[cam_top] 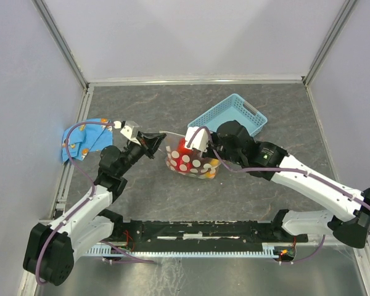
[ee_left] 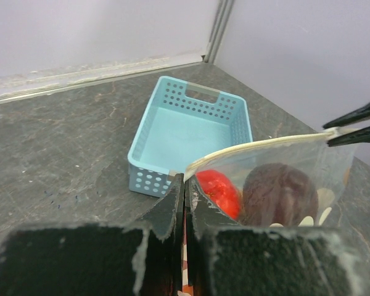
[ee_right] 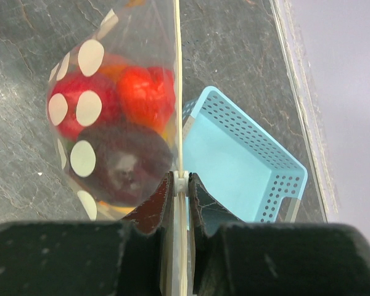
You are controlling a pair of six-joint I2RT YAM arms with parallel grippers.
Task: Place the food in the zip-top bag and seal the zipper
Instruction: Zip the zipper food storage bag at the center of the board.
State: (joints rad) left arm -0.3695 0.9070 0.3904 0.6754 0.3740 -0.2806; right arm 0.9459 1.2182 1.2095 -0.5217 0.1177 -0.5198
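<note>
Room for moving lies mostly on the near side. Between the clear, crinkly, white-dotted zip-top bag [cam_top: 192, 161] and the arm bases we see an open stretch of the dark grey marbled table [cam_top: 234, 203]. The bag sits near the table's middle, with its mouth edge lifted and spanning the gap between the two arms. Just beyond it, to the right, stands the light blue perforated plastic basket [cam_top: 231, 114], toward the back right corner (from above, the right arm covers its near edge). Well off to the left, the blue patterned cloth [cam_top: 80, 140] lies against the metal rail [cam_top: 74, 132] at the foot of the left wall.

The left gripper [ee_left: 185, 182] has its black fingers pressed together on one end of the thin whitish press-seal zipper [ee_left: 259, 147]. The right gripper [ee_right: 182, 184] pinches the other end in the same way, and the strip runs nearly straight between them. From the left wrist, the right gripper shows only as dark tips at the frame's right edge.

Inside the bag the glossy toy food [ee_right: 145, 92] is piled together. We make out a red piece, a round dark maroon one [ee_right: 123, 163], and a hint of orange and yellow behind them. We cannot count the pieces, since the dots and creases blur them. Nor can we tell whether the zipper is pressed closed along its whole length.
</note>
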